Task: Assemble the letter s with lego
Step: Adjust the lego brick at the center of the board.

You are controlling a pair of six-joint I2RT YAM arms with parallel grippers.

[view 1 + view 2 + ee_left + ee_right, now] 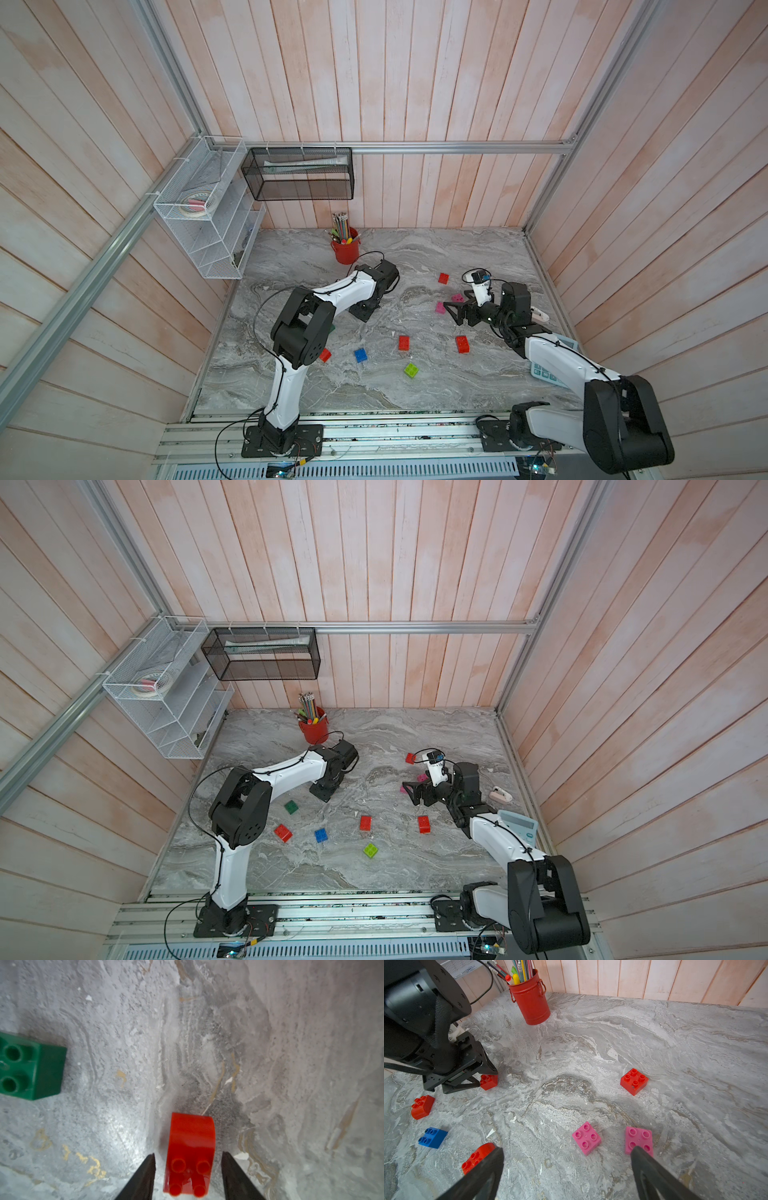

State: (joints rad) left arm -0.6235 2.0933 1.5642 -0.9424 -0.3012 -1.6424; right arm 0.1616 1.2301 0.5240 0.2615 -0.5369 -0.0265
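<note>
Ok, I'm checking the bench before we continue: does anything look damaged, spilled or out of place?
Only small white chips lie scattered on the grey marbled tabletop, like flakes off some surface. One lies beside the curved red lego brick standing between the open jaws of the left gripper. Nothing else looks spilled or broken.

Glossy plastic red brick [190,1147]; matt veined marble table [291,1043]; painted metal cup [532,1001].

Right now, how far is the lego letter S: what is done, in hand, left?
Done: nothing; the lego lies scattered, unjoined, on the table. In hand: nothing; the left pincer stands open around a red curved brick, the right pincer open near the pink bricks. Left: the whole S.
</note>
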